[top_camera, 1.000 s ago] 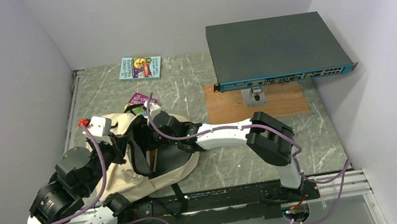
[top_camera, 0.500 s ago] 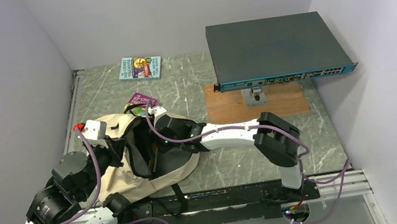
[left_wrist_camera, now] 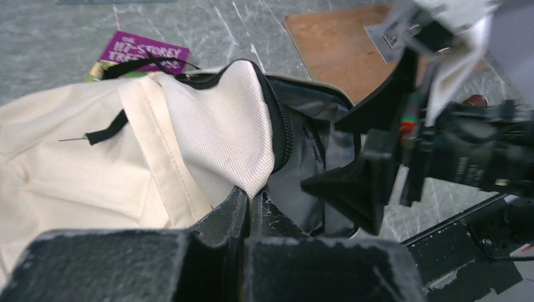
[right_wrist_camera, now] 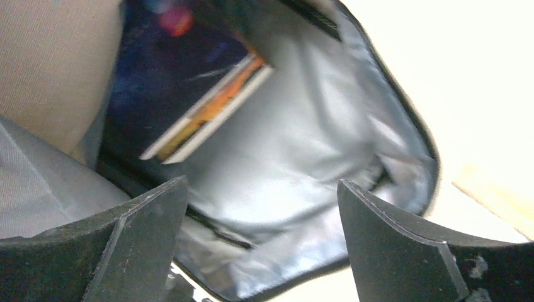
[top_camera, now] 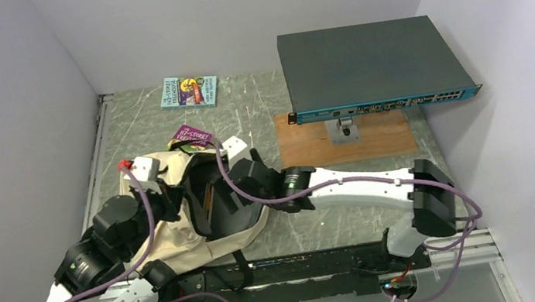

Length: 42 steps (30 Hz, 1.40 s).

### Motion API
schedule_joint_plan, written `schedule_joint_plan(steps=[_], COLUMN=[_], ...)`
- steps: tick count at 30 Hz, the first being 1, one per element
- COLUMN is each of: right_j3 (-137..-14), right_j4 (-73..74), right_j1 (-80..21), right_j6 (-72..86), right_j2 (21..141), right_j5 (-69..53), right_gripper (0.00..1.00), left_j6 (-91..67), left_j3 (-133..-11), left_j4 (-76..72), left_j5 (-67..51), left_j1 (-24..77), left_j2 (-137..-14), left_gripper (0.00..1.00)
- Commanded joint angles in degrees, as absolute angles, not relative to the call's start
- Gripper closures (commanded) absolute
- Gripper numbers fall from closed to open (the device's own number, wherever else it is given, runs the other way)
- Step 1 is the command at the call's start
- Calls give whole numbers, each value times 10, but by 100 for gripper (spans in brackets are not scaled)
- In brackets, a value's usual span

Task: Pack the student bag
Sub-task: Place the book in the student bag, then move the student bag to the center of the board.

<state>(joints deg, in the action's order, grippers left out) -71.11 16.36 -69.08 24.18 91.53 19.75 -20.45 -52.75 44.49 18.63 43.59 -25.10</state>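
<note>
The student bag (top_camera: 176, 239) is a cream-beige soft fabric backpack lying slumped in the lower left of the top view, near the frame's bottom edge. Its main compartment is unzipped and gapes open. A dark zipper (left_wrist_camera: 285, 135) edges the mouth, and the lining (right_wrist_camera: 302, 151) inside is silvery grey. The flap beside the opening is lifted into a peak. 1 black strap (top_camera: 239, 258) trails toward the bottom edge. 1 book (right_wrist_camera: 211, 113) lies inside.

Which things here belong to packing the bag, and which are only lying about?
Job in hand:
- student bag
- book already inside it
- purple book and teal book, probably still to pack

Lying about:
- network switch
- wooden board
</note>
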Motion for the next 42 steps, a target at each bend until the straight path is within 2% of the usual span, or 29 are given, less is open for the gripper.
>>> schedule_joint_plan(steps=[1,5,8,11,13,15,17,18,22,25,29,31,34,38,39,40,42], right_j3=[-661,-639,-612,-608,-599,-564,-521,-502,-460,-415,-391,-394,-401,-409,-408,-406,-408], right_j4=[246,275,237,228,223,183,144,133,238,321,511,646,836,820,820,830,821], right_j1=[-691,-691,-691,-691,-700,-719,-747,-754,-764,-765,-764,-764,-764,-768,-768,-768,-768], right_j6=[227,297,336,378,401,389,380,382,516,609,790,930,1142,1097,1100,1111,1079], right_j2=[868,866,883,921,934,909,870,848,756,677,603,586,585,561,556,551,542], right_j5=[365,404,404,423,453,475,510,521,626,673,719,730,732,724,724,726,734], right_gripper=[9,7,7,13,29,75,86,99,100,100,100,100,100,100,100,100,97], left_j6=[-247,-266,-270,-274,-281,-297,-319,-332,-396,-428,-452,-462,-489,-510,-507,-503,-487], left_j3=[-496,-479,-468,-466,-461,-445,-421,-406,-340,-345,-440,-501,-561,-548,-542,-534,-509], left_j4=[372,357,343,341,337,313,277,251,108,-11,-107,-146,-194,-235,-233,-225,-203], left_j5=[136,122,103,81,55,17,-22,-46,-117,-134,-163,-188,-212,-224,-226,-226,-215], left_j1=[436,436,436,437,437,437,436,437,448,477,513,537,566,576,575,574,571], left_j2=[-278,-293,-303,-318,-329,-345,-367,-380,-461,-569,-775,-856,-930,-947,-943,-934,-898], left_gripper=[100,100,100,100,100,100,100,100,100,100,100,100,100,100,97,89,60])
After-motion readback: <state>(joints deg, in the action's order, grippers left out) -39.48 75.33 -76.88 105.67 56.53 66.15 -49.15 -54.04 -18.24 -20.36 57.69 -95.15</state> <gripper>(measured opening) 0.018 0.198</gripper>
